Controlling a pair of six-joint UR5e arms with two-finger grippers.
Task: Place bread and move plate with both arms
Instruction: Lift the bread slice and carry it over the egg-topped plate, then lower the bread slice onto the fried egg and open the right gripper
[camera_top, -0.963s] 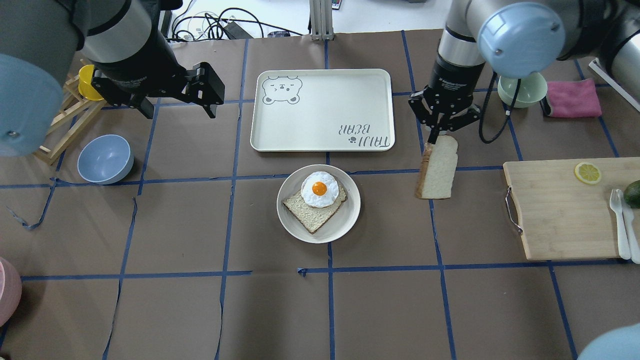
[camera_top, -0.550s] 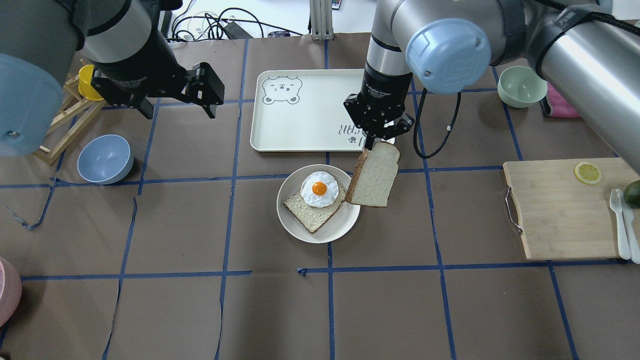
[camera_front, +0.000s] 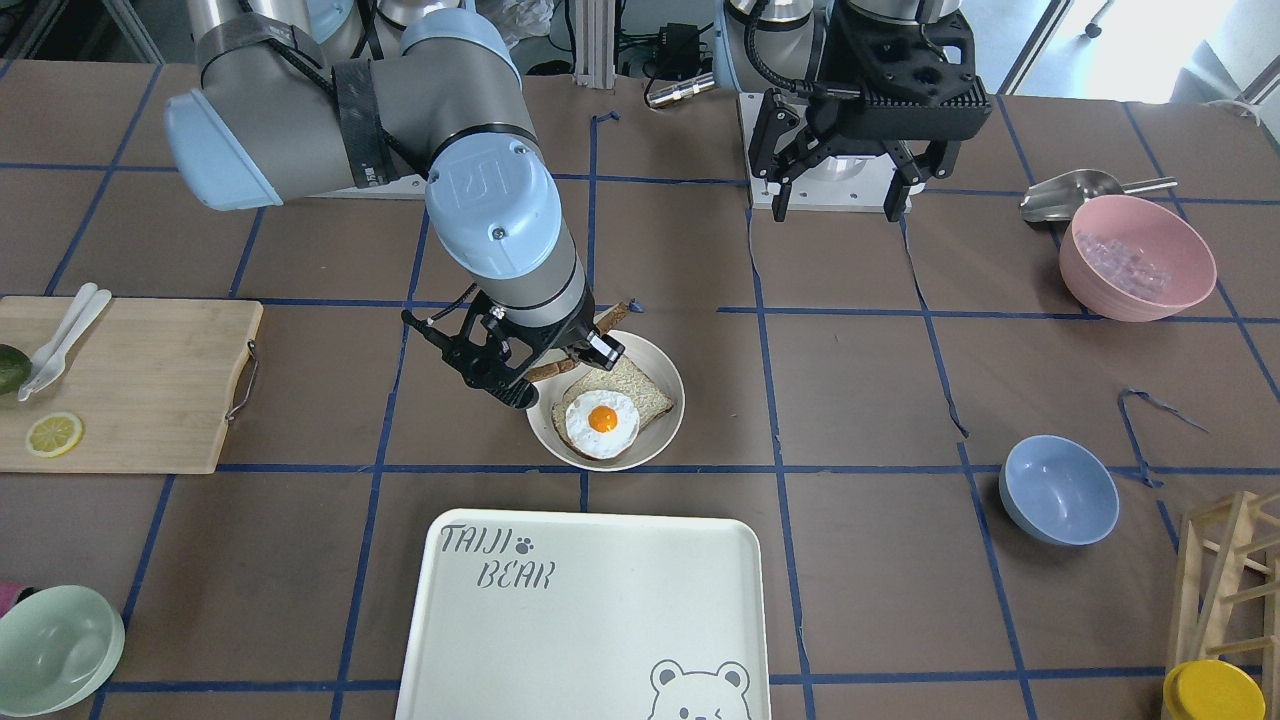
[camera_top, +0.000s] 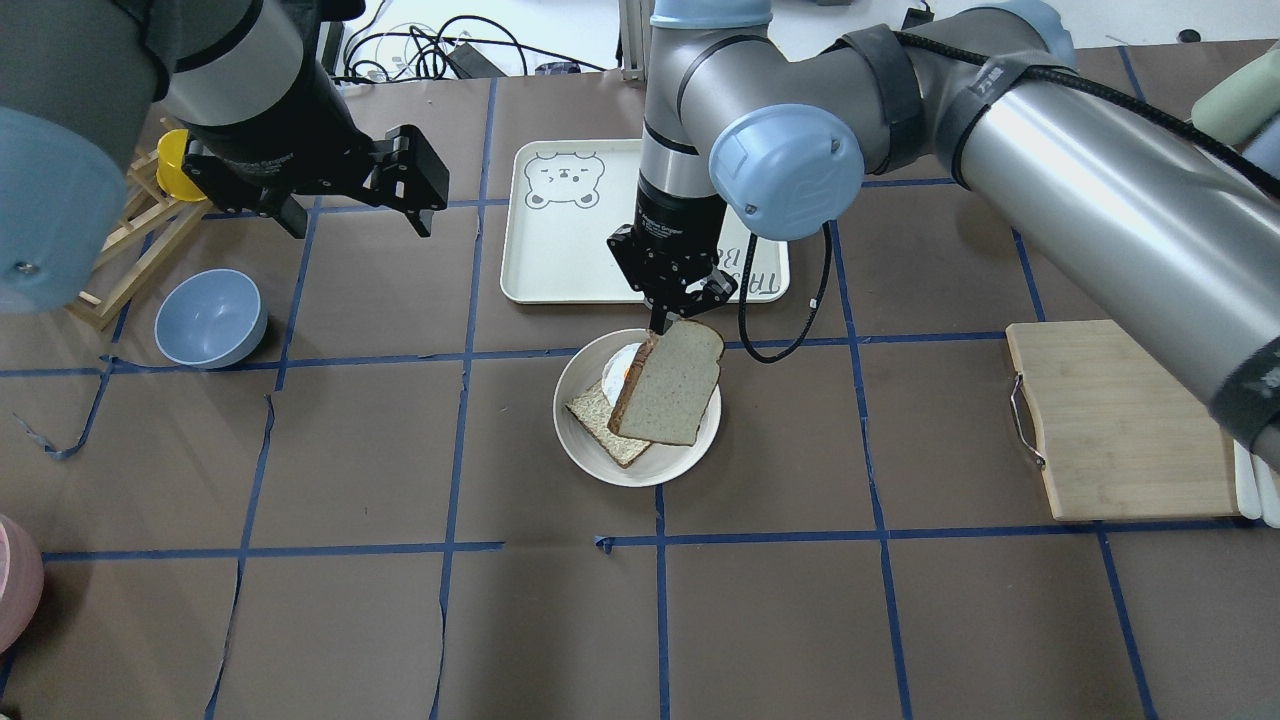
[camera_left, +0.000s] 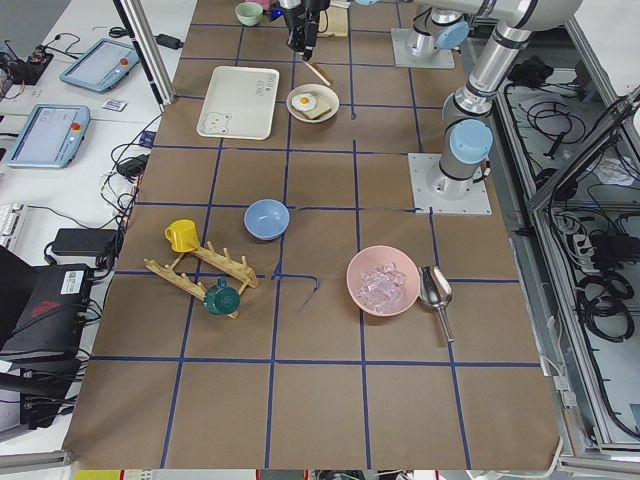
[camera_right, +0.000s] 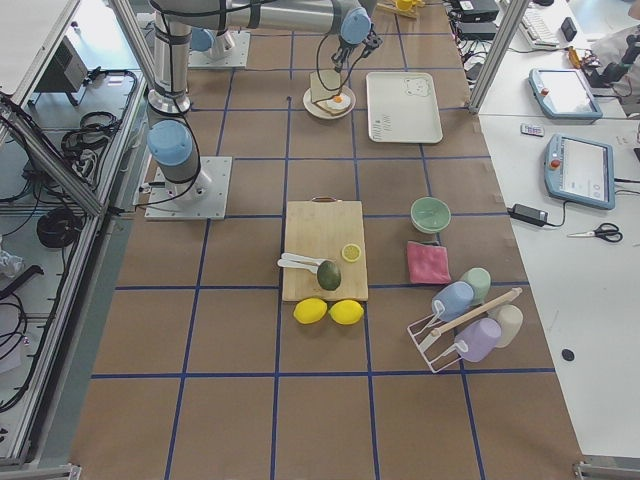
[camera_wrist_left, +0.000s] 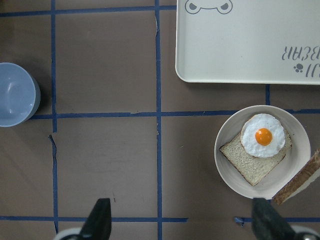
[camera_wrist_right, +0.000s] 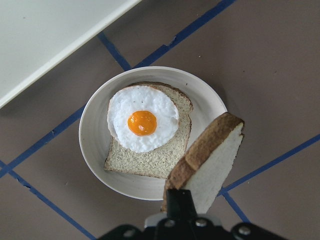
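While the right tool (camera_top: 663, 322) is clamped on the top crust of the plain squarish slice of pale bread (camera_top: 668, 385), the slice hangs tilted over the round, shallow, off-white plate (camera_top: 580, 440). From overhead it partly covers the brown-crusted bread slice topped with a fried egg (camera_wrist_right: 145, 145) that lies in the plate. The right wrist view shows the held slice at a slant, at the plate's rim. Whether its lower edge touches anything cannot be told.

The left tool (camera_top: 358, 215) has its jaws wide apart and holds nothing. It hangs over the brown worktop marked with blue tape (camera_top: 350, 450), well apart from the plate.

Task status, as judged:
- Done: the bread is grasped and brought over the plate.
- Left: lowering the bread flat onto the egg-topped slice and releasing it.
- Left: moving the plate with both arms. The plate rests on the worktop just beside the large rectangular cream tray with a bear print (camera_top: 570, 250), the likely destination. Neither tool grips the plate's rim.
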